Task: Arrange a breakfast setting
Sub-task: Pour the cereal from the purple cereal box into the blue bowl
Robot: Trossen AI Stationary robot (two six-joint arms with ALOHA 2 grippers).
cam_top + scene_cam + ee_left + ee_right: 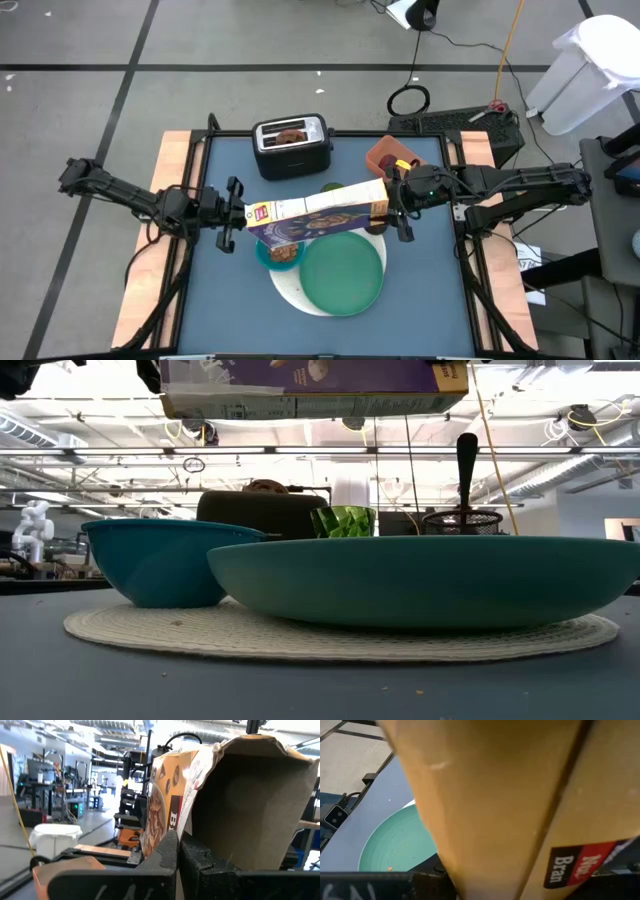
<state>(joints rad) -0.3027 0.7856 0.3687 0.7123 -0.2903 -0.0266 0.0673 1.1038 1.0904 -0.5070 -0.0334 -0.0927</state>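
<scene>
A cereal box (315,212) hangs lengthwise between my two grippers, high over the table; it also shows in the low view (310,385). My left gripper (234,214) is shut on its open left end and my right gripper (396,206) on its right end. Below it, the blue bowl (280,254) and the large green plate (345,272) rest on the white round disc (290,293). The lime cup (345,520) and the small black cup (462,520), with the spoon (467,460) upright in it, stand behind the plate. The bagel (292,133) sticks out of the toaster. A dark-red fruit shows in the orange tray. My left gripper pinches a wall of the box's open end (184,827) between its two fingers, level, from the table's left side. The printed outside is by one finger (162,857) and the bare brown cardboard by the other. The box is lifted clear, lying about level. My right gripper holds the box's closed right end (485,865), coming slanted down from the table's right side. The box fills the wrist view and hides the fingertips. The box is clear of the table, above the plate's far edge.
The black toaster (291,147) stands at the table's far edge, left of centre. The orange tray (393,154) lies at the far right. Bare blue table (225,300) shows to the left of and in front of the disc.
</scene>
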